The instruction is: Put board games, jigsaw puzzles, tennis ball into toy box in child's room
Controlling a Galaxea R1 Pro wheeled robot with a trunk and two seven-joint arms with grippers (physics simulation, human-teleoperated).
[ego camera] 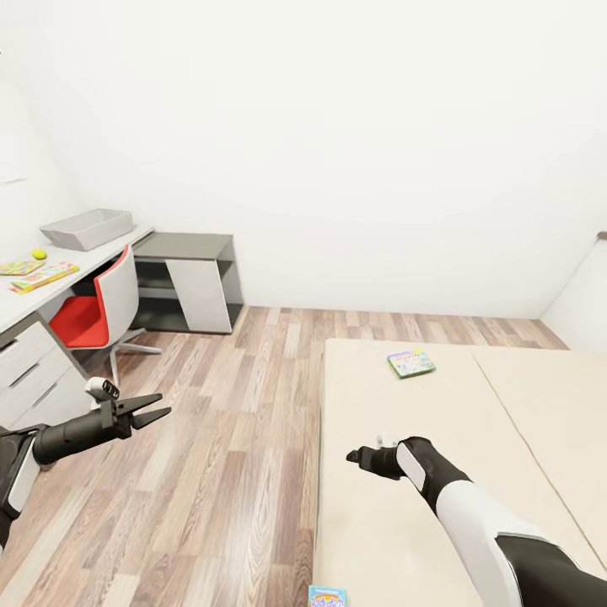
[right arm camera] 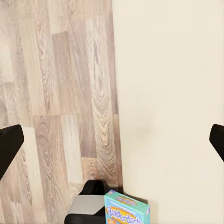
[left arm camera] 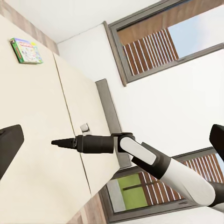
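My left gripper (ego camera: pixel 163 405) hangs open over the wood floor, between the table (ego camera: pixel 17 308) and the bed (ego camera: pixel 396 506). Above the bed's left part my right gripper (ego camera: pixel 354 458) is open and empty. A green-bordered board game (ego camera: pixel 411 363) lies flat on the bed beyond it, and the left wrist view also catches this board game (left arm camera: pixel 26 51). At the bed's near edge lies a blue board game (ego camera: pixel 327 597), well short of the right gripper's fingers (right arm camera: pixel 10 143). On the table stand the grey toy box (ego camera: pixel 88 228), the tennis ball (ego camera: pixel 39 254), a flat jigsaw puzzle (ego camera: pixel 20 267) and a yellow-edged board game (ego camera: pixel 45 276).
A red and white chair (ego camera: pixel 94 312) stands at the table, beside its white drawer unit (ego camera: pixel 29 371). A lower dark grey cabinet (ego camera: pixel 187 246) sits against the far wall. Wood floor (ego camera: pixel 228 438) runs between table and bed. Slatted shutters (left arm camera: pixel 149 46) show behind the bed.
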